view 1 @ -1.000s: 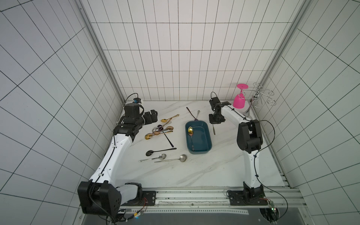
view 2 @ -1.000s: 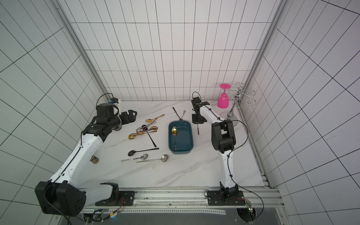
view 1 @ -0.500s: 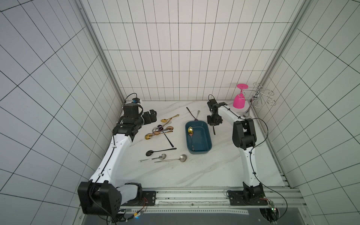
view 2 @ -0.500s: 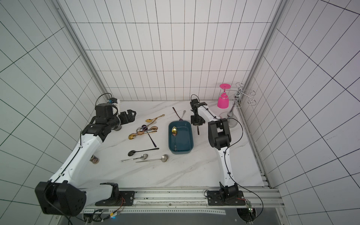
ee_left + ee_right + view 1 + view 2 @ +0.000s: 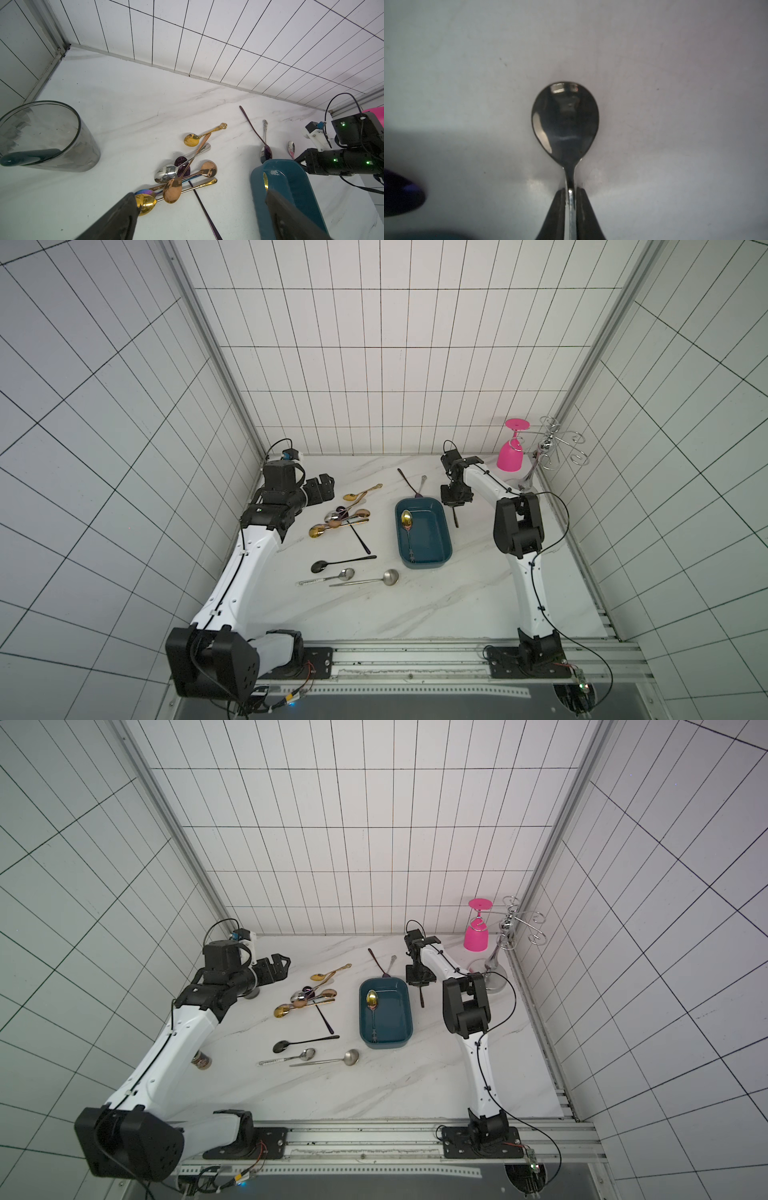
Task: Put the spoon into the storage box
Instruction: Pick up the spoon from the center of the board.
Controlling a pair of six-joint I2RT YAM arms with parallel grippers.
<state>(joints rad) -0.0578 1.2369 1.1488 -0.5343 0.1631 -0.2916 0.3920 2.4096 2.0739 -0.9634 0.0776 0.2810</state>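
We list one spoon (image 5: pixel 564 120), neck pinched in the right gripper (image 5: pixel 571 194), just right of the box (image 5: pixel 428 539). Left gripper (image 5: pixel 325 490) spread, far left.

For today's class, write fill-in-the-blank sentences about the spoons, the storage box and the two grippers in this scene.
1. The storage box holds exactly ___ spoon.
2. The right gripper grips a dark spoon by its ___, not its bowl.
3. The left gripper has its jaws ___, holding nothing.
4. The upside-down glass near the back wall is coloured ___.

Missing words: one; handle; open; pink.
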